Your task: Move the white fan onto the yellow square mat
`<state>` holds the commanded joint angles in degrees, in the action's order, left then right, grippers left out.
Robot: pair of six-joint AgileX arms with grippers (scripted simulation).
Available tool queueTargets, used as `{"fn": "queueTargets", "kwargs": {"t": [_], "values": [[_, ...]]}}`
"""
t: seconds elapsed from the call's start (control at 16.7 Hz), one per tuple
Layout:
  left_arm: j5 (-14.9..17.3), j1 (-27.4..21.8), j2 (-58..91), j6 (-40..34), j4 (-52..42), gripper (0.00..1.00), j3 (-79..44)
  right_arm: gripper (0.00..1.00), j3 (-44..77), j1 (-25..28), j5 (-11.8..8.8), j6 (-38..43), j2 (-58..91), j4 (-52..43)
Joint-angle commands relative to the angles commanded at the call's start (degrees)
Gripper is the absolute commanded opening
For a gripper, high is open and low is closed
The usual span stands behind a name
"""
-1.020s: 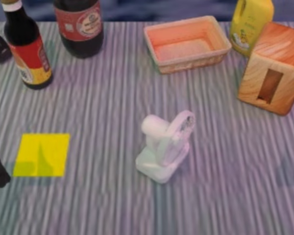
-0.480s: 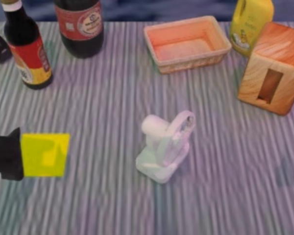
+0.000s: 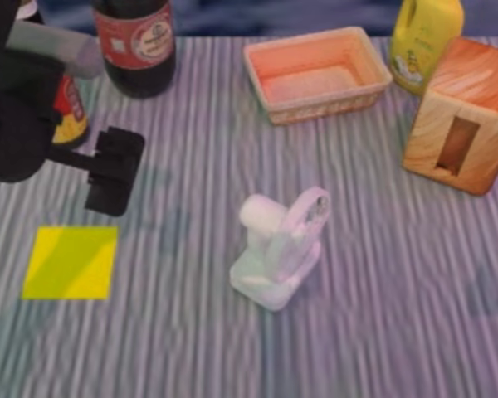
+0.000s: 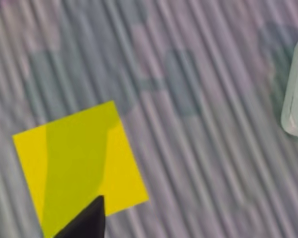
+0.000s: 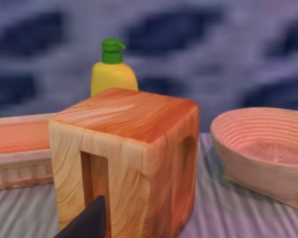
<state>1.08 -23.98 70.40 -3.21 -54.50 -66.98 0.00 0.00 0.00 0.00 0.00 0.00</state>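
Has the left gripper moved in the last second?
Yes. The left gripper has swung up from the table's left edge beside the mat and now sits above it in the top view, nearer the fan.

No legible text, number or brand appears in any view. The large dark glass bottle with the red label (image 3: pixel 134 41) carries a round white emblem whose print cannot be read. The label of the yellow plastic bottle (image 3: pixel 426 37) shows small markings, likewise unreadable.

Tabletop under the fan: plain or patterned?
Patterned: the tabletop has fine grey and lilac stripes running under the white fan. Clearest in the top view.
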Motion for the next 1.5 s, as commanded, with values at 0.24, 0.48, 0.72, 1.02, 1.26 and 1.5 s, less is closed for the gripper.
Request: {"fn": "queueTargets", "kwargs": {"t": [0.24,0.48,0.72,1.02,1.26,1.5], "values": [[0.0,-7.9,21.6,-2.2,-14.5,1.0,-23.2,1.0,0.0,0.0,0.0,0.0,0.0,0.0],[-0.3,-14.6,40.6,-4.3,-26.4,1.0,-44.3,1.0,0.0,0.0,0.0,0.0,0.0,0.0],[-0.6,-19.4,54.8,-6.1,-34.7,1.0,-60.4,1.0,0.0,0.0,0.0,0.0,0.0,0.0],[-0.8,-22.0,62.5,-7.2,-38.7,1.0,-69.2,1.0,0.0,0.0,0.0,0.0,0.0,0.0],[-0.8,-22.0,62.5,-7.2,-38.7,1.0,-69.2,1.0,0.0,0.0,0.0,0.0,0.0,0.0],[-0.8,-21.8,61.9,-7.0,-36.5,1.0,-66.7,1.0,0.0,0.0,0.0,0.0,0.0,0.0]]}}
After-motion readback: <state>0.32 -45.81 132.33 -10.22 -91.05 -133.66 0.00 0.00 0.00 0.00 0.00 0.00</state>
